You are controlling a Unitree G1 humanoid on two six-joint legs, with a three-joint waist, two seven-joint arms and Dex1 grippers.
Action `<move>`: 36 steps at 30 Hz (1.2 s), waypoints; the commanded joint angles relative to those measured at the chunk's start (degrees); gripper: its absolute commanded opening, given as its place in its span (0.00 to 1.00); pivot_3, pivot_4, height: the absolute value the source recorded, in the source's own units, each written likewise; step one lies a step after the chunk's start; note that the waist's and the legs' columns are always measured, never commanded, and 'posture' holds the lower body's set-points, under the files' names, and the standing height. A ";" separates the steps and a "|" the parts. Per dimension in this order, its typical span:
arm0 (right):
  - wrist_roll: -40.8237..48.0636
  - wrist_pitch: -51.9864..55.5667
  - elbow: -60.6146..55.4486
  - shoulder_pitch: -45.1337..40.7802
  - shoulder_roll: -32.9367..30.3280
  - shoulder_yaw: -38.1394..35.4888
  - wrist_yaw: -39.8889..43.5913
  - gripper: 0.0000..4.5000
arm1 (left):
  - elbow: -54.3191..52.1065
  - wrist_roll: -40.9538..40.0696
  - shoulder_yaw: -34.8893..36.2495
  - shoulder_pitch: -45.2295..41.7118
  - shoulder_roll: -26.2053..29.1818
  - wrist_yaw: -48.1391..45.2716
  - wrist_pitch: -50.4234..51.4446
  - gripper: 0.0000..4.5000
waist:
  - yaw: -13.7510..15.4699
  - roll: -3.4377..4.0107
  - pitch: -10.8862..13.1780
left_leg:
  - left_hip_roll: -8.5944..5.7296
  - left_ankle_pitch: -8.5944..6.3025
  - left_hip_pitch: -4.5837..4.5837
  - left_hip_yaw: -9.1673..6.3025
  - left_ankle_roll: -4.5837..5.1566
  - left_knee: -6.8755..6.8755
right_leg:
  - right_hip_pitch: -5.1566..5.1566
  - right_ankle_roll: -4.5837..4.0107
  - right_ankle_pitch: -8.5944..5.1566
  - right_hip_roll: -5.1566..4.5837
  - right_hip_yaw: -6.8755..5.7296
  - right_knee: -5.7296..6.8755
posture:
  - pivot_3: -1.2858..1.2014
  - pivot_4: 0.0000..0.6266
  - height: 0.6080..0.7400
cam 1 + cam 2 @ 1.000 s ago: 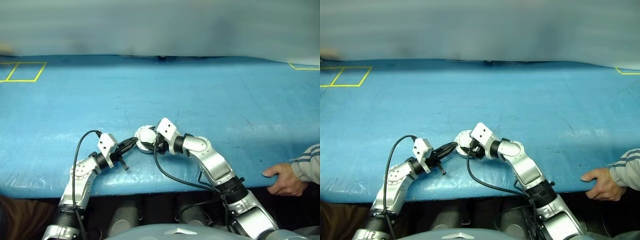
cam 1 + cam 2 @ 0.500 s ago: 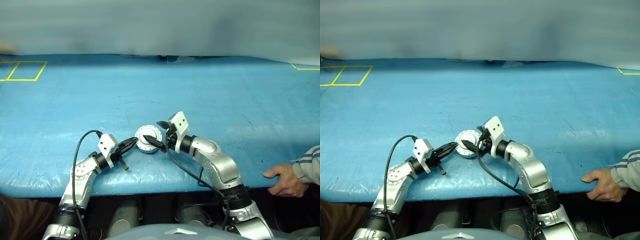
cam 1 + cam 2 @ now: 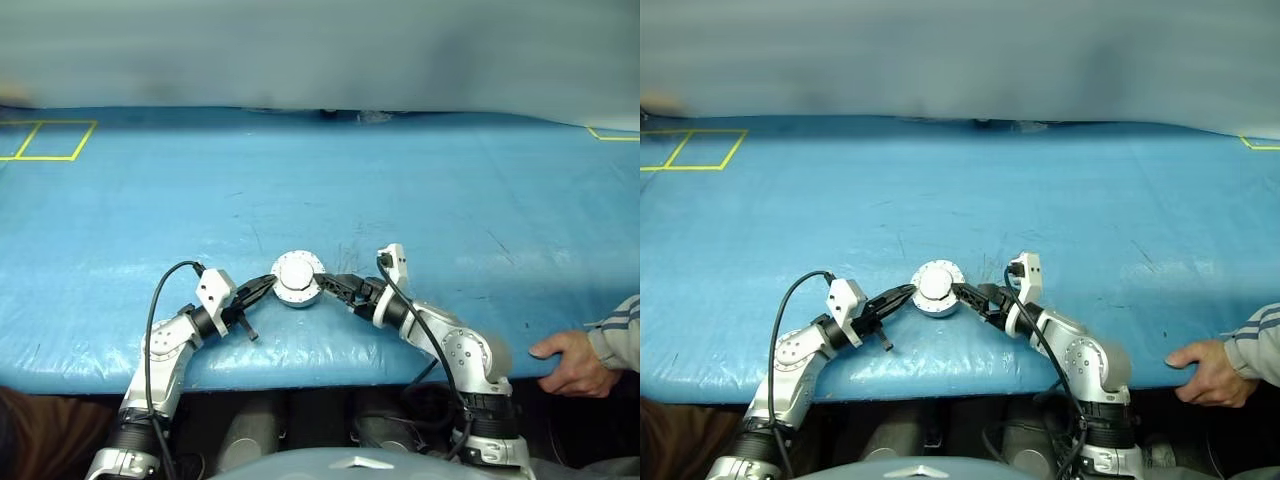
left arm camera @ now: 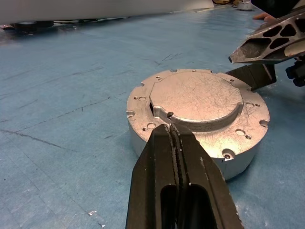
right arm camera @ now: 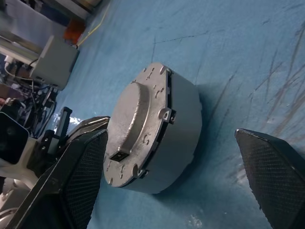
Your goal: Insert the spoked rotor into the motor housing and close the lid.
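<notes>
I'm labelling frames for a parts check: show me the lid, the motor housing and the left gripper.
lid (image 4: pixel 198 95): left wrist view, raised grey top face.
motor housing (image 5: pixel 183 129): right wrist view, plain side wall.
left gripper (image 4: pixel 172 131): left wrist view, meeting fingertips.

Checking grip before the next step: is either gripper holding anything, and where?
Nothing is held. The left gripper is shut at the closed motor housing's edge; the right gripper is open beside it.

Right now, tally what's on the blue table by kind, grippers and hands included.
Motor housing with lid closed: 1
Robot grippers: 2, the left gripper and the right gripper
Person's hand on the table edge: 1
Total: 4
</notes>
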 commanded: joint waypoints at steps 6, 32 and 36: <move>4.48 2.18 3.20 0.16 3.27 -0.58 -1.64 0.95 | 1.74 1.37 -1.25 0.55 -0.10 -0.09 0.27 0.00 | -0.11 0.02 -0.02 | 0.00 0.00 0.00 0.00 0.00 -0.01 | 0.01 0.01 -0.01 -0.01 0.00 -0.02 | 0.52 0.24 1.00; 12.35 -0.88 5.41 -0.11 5.92 -5.14 -4.32 0.26 | -4.67 -11.28 3.16 1.53 -2.89 0.17 14.86 0.00 | -0.62 0.15 -0.06 | -0.01 0.00 -0.25 -0.04 0.00 -0.06 | -0.27 0.03 -0.02 -0.02 -0.07 -0.02 | 0.52 0.24 1.00; 15.17 -2.40 5.13 -0.94 7.37 -8.20 -6.12 0.26 | -6.63 -15.12 6.03 1.76 -4.85 3.32 18.39 0.00 | -0.54 0.14 -0.05 | -0.07 0.06 -0.51 -0.03 0.12 0.04 | -0.51 -0.17 0.15 0.07 -0.17 0.01 | 0.52 0.24 1.00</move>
